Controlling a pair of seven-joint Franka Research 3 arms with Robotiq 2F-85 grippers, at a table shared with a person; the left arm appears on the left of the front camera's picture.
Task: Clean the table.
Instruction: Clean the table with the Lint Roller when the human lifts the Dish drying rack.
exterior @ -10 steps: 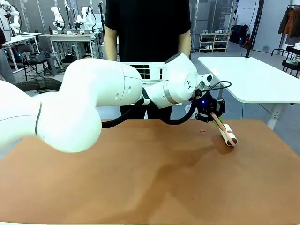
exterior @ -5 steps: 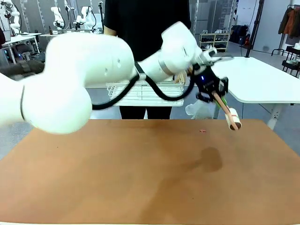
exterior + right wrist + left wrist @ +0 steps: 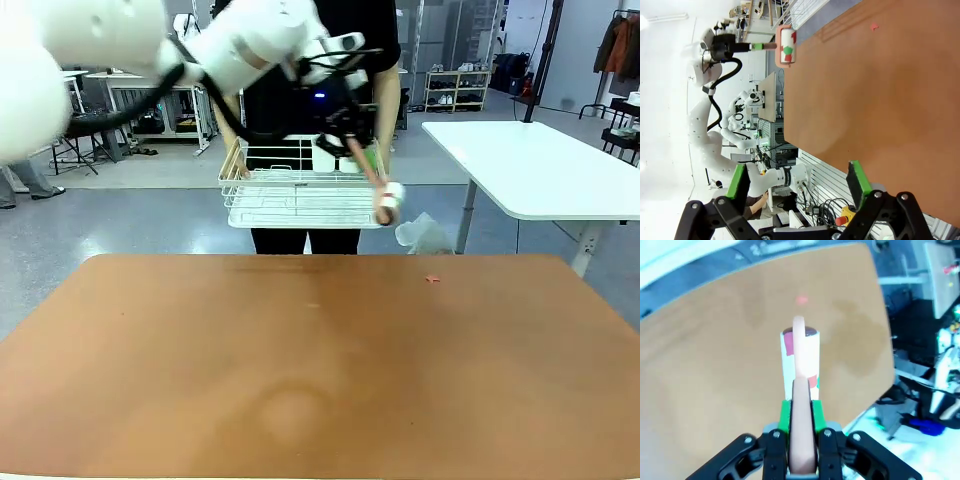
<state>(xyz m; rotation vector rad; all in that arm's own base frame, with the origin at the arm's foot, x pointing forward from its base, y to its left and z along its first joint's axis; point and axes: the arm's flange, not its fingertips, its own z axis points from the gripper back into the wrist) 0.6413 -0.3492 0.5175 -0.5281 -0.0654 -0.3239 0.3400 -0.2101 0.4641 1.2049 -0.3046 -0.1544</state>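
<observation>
Left pincer [image 3: 362,152] high, clamped — right pincer [image 3: 796,182] agape.

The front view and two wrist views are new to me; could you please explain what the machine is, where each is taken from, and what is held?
It is a robot with two white arms, each ending in a two-finger gripper. The front view looks across the brown table at a person with a wire rack; the left gripper, raised there, is shut on a lint roller by its pink handle. The left wrist view looks along that roller. The right wrist view, turned sideways, shows the right gripper open and empty. A red scrap lies on the table.
</observation>
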